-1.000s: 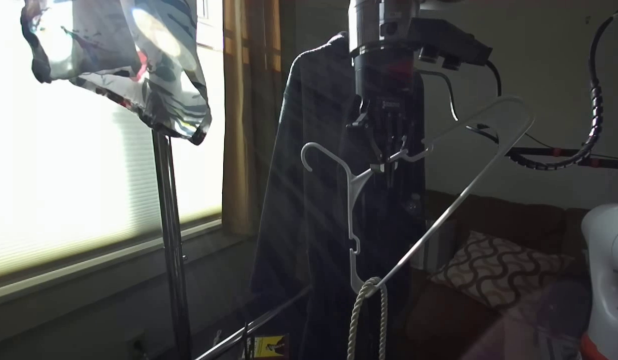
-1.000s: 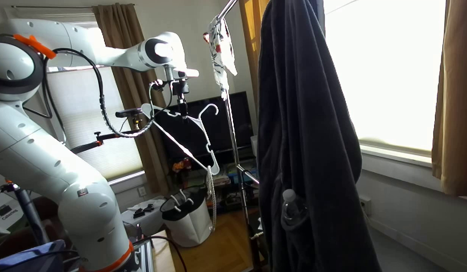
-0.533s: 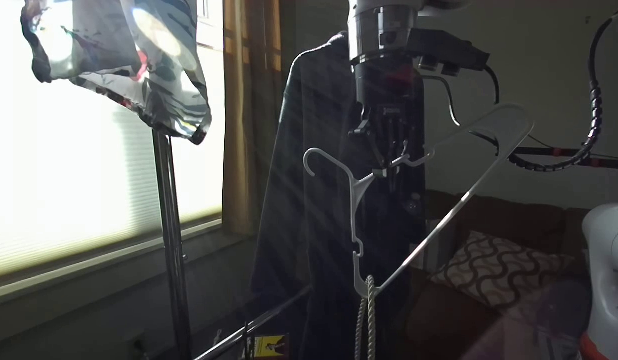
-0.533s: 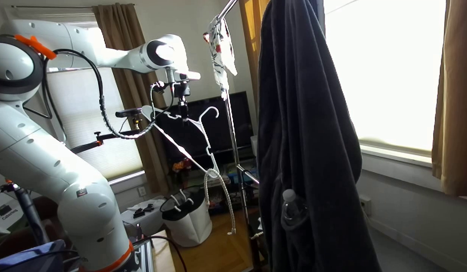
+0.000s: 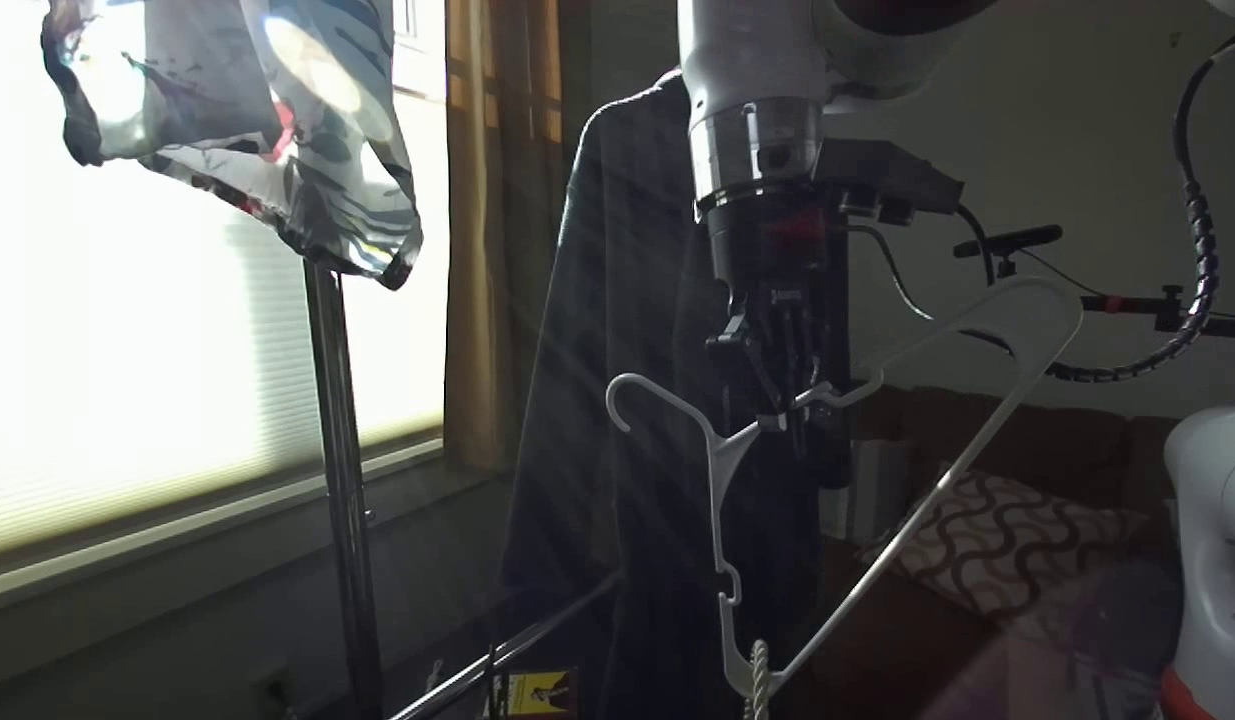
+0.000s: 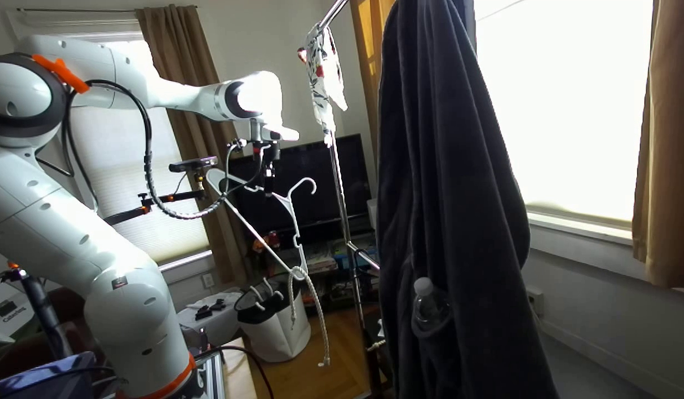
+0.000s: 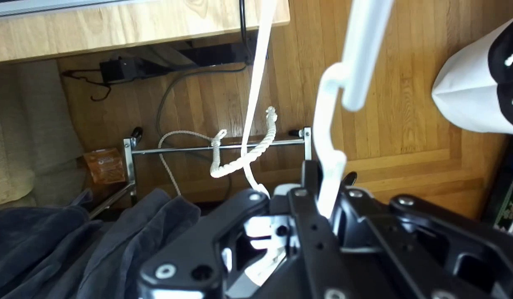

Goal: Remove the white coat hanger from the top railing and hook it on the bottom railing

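Note:
The white coat hanger (image 5: 943, 483) is off the railings and tilted, with its hook free to the left in an exterior view; it also shows in an exterior view (image 6: 288, 204). My gripper (image 5: 785, 420) is shut on the hanger's upper arm near the neck, and the hanger passes between the fingers in the wrist view (image 7: 333, 170). A pale rope (image 6: 319, 310) hangs from the hanger's low corner. The top railing (image 6: 332, 14) is above the hanger. The bottom railing (image 5: 517, 640) is lower, partly behind the dark coat (image 5: 637, 400); it also shows beyond the post (image 6: 365, 257).
The rack post (image 6: 342, 194) stands close beyond the hook, apparently apart from it. A floral cloth (image 6: 325, 72) hangs from the top railing. The dark coat hangs long at the rack's near end in an exterior view (image 6: 447, 194). A white basket (image 6: 278, 332) stands on the floor below.
My gripper has moved down with the hanger in it, most in the last half second. The rope has swung and hangs lower. The rack and coat have not moved.

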